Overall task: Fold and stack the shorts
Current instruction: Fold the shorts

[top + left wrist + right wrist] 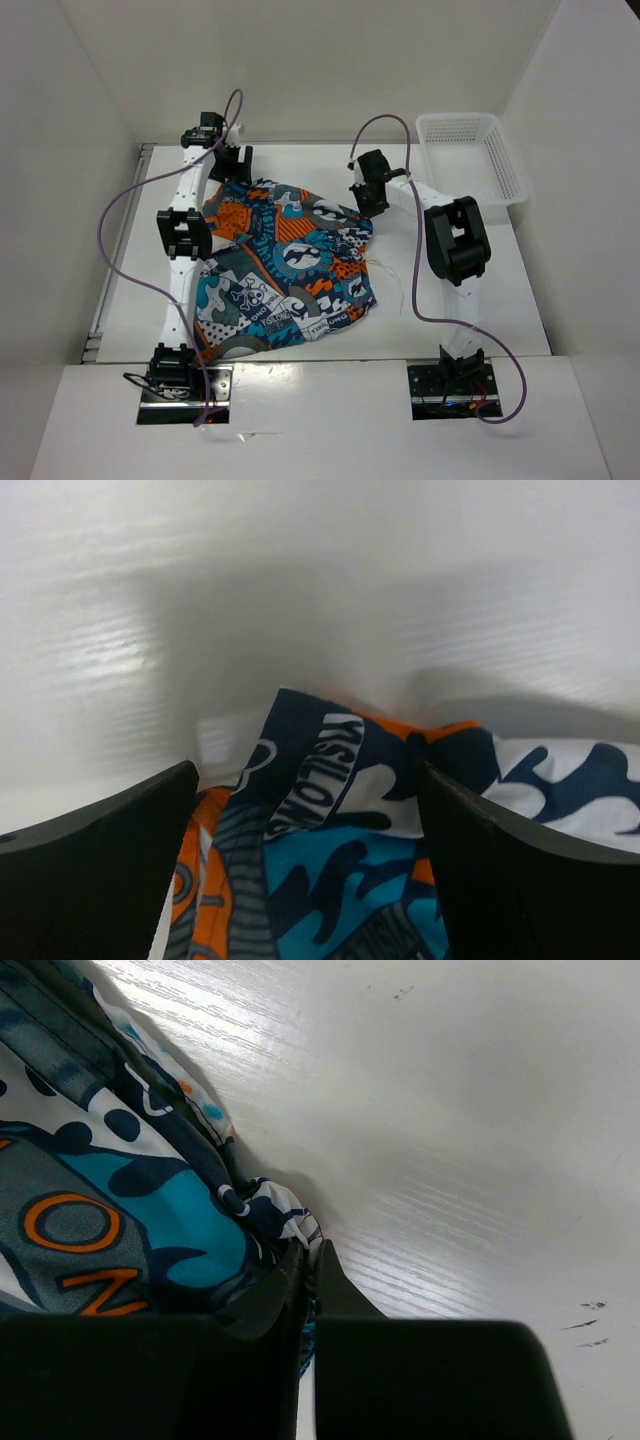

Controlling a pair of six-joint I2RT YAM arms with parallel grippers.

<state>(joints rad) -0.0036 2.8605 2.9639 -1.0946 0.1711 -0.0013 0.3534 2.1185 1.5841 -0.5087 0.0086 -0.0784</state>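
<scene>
Now right gripper [308, 1260] is clamped on a hem of the shorts [285, 265], left gripper [305, 775] gapes wide with a corner between its jaws — close left deep on that corner first, then carry both together.

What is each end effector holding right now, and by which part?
The right end effector is shut on the shorts, pinching their far right edge. The left end effector is open astride the far left corner, gripping nothing.
</scene>
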